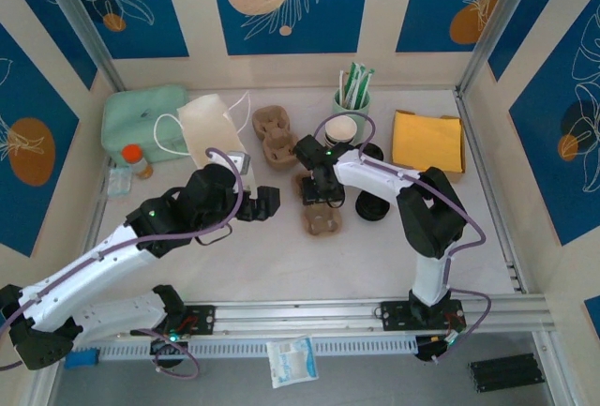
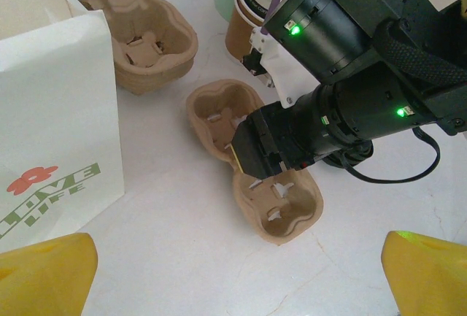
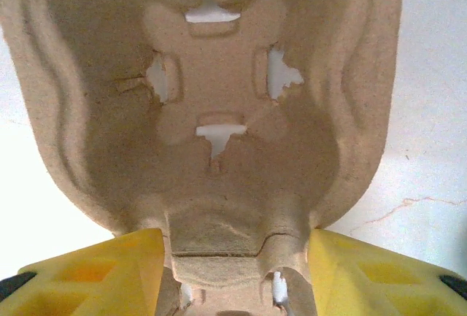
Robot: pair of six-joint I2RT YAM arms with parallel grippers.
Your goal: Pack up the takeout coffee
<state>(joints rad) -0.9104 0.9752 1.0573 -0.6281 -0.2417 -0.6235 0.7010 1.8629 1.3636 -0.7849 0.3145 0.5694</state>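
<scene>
A brown two-cup cardboard carrier [image 1: 323, 220] [image 2: 281, 203] [image 3: 219, 112] lies mid-table. My right gripper [image 1: 319, 192] [image 3: 235, 247] points down over it, and its yellow fingers [image 3: 109, 272] press both sides of the carrier's narrow waist. My left gripper [image 1: 267, 202] [image 2: 237, 272] hovers wide open to the carrier's left with nothing between its fingers, beside the white paper bag [image 1: 211, 129] [image 2: 51, 112]. A stack of lidless paper cups [image 1: 341, 130] [image 2: 252, 9] stands behind the right arm. The takeout coffee cups are in plain view.
A second cardboard carrier [image 1: 275, 136] [image 2: 139, 39] lies behind the first. Black lids [image 1: 372, 207] sit right of the right wrist. A green cup of stirrers [image 1: 351, 98], yellow napkins [image 1: 427, 141], a green box [image 1: 141, 120] and an orange-capped bottle [image 1: 137, 159] line the back and left.
</scene>
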